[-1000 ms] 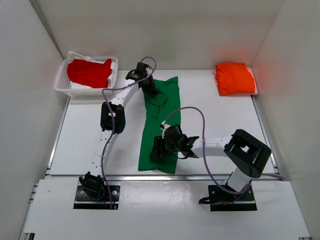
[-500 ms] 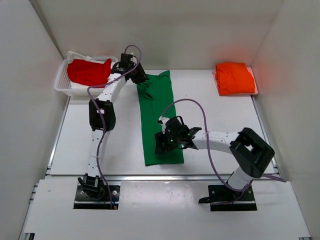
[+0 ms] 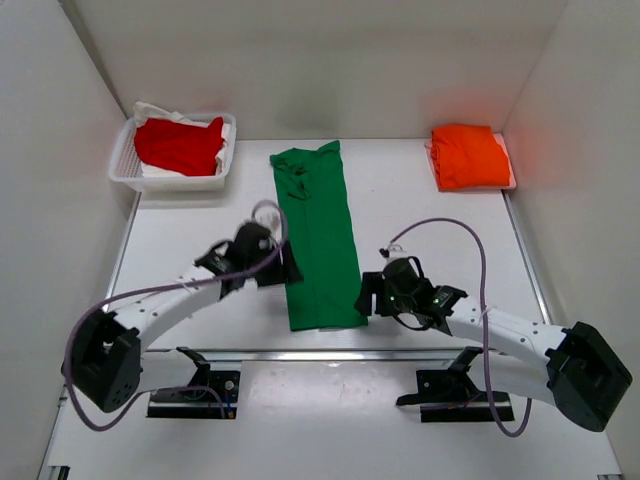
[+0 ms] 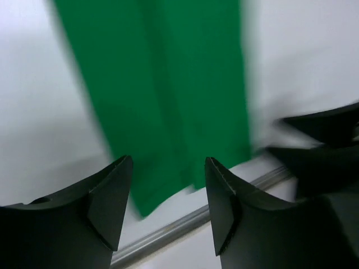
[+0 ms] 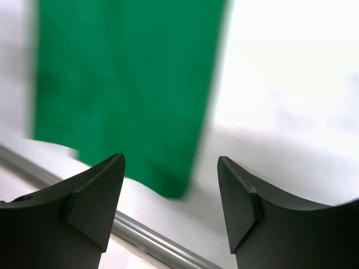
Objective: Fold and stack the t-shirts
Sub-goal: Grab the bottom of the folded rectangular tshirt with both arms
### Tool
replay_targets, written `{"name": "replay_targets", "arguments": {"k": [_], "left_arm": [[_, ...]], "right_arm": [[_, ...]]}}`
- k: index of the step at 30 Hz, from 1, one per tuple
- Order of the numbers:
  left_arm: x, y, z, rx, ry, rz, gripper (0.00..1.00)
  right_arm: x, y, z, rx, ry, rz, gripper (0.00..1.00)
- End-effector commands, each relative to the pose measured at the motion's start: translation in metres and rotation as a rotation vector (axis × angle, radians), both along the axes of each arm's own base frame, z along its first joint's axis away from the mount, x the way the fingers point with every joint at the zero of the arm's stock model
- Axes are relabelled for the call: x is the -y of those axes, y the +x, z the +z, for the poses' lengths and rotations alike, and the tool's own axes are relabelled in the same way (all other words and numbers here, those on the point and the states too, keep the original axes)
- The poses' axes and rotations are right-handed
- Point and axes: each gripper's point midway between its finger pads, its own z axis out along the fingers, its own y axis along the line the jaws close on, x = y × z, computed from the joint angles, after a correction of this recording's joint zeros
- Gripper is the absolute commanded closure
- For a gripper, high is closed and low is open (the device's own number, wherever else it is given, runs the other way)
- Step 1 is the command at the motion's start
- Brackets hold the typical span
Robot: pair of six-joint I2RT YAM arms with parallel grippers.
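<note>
The green t-shirt point(image 3: 318, 235) lies as a long narrow folded strip down the middle of the table, collar end bunched at the far end. It also shows blurred in the left wrist view point(image 4: 162, 84) and the right wrist view point(image 5: 123, 84). My left gripper point(image 3: 283, 268) is open and empty just left of the strip's near part. My right gripper point(image 3: 368, 298) is open and empty just right of its near corner. The folded orange t-shirt point(image 3: 468, 155) rests at the far right. The red t-shirt point(image 3: 178, 143) lies in the white basket point(image 3: 122, 172).
A metal rail point(image 3: 330, 352) runs along the table's near edge, also seen in the left wrist view point(image 4: 185, 227) and the right wrist view point(image 5: 151, 238). White walls enclose the table on the left, back and right.
Both grippers have let go of the green shirt and pulled back to the near side. The left arm swung from the far collar end to the strip's near left. The shirt now lies straight.
</note>
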Motion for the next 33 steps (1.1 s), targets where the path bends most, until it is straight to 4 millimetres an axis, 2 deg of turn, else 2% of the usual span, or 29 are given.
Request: {"name": "replay_targets", "arguments": {"k": [1,2,3,5,6,7,11,18,19,20,21,22,23,24,27,28,30,33], "left_arm": [[-0.026,-0.060,-0.091,-0.170,0.160,0.082,0.34],[-0.034,-0.078,-0.112,-0.220,0.179,0.094,0.34],[-0.030,-0.083,-0.112,-0.217,0.162,0.090,0.32],[-0.036,-0.103,-0.134,-0.260,0.170,0.097,0.30],[-0.038,-0.101,-0.136,-0.251,0.182,0.118,0.31],[-0.039,-0.107,-0.143,-0.269,0.194,0.118,0.31],[-0.031,-0.110,-0.147,-0.285,0.169,0.124,0.30],[-0.011,-0.125,-0.147,-0.326,0.159,0.086,0.32],[-0.009,-0.128,-0.149,-0.338,0.159,0.073,0.37],[-0.007,-0.129,-0.151,-0.342,0.156,0.072,0.49],[-0.008,-0.129,-0.153,-0.348,0.158,0.076,0.57],[-0.007,-0.130,-0.153,-0.349,0.164,0.069,0.78],[-0.011,-0.133,-0.157,-0.363,0.185,0.069,0.97],[-0.014,-0.136,-0.155,-0.375,0.199,0.068,1.00],[-0.027,-0.149,-0.154,-0.393,0.217,0.059,1.00],[-0.034,-0.155,-0.158,-0.404,0.229,0.058,1.00],[-0.042,-0.167,-0.154,-0.417,0.213,0.049,1.00],[-0.057,-0.181,-0.158,-0.431,0.197,0.057,1.00]], "right_arm": [[0.019,-0.013,-0.021,-0.054,0.001,-0.118,0.36],[0.020,-0.014,-0.020,-0.053,0.011,-0.128,0.38],[0.022,-0.017,-0.025,-0.065,0.008,-0.137,0.39],[0.021,-0.024,-0.033,-0.097,0.019,-0.144,0.41],[0.016,-0.028,-0.034,-0.106,0.038,-0.126,0.43],[0.014,-0.031,-0.038,-0.122,0.040,-0.124,0.43],[0.009,-0.039,-0.048,-0.155,0.032,-0.115,0.45],[-0.001,-0.052,-0.053,-0.199,0.035,-0.089,0.60],[-0.002,-0.052,-0.054,-0.200,0.037,-0.080,0.64],[-0.003,-0.052,-0.055,-0.206,0.032,-0.077,0.67],[-0.004,-0.054,-0.057,-0.213,0.021,-0.068,0.78],[-0.004,-0.057,-0.059,-0.216,0.009,-0.056,0.91],[-0.004,-0.060,-0.060,-0.227,-0.002,-0.051,0.99],[-0.010,-0.060,-0.055,-0.212,0.006,-0.029,0.99],[-0.010,-0.077,-0.053,-0.242,-0.011,0.007,1.00],[-0.011,-0.084,-0.050,-0.245,-0.010,0.033,1.00],[-0.014,-0.102,-0.049,-0.265,-0.001,0.076,1.00],[-0.011,-0.120,-0.053,-0.287,-0.005,0.105,1.00]]}}
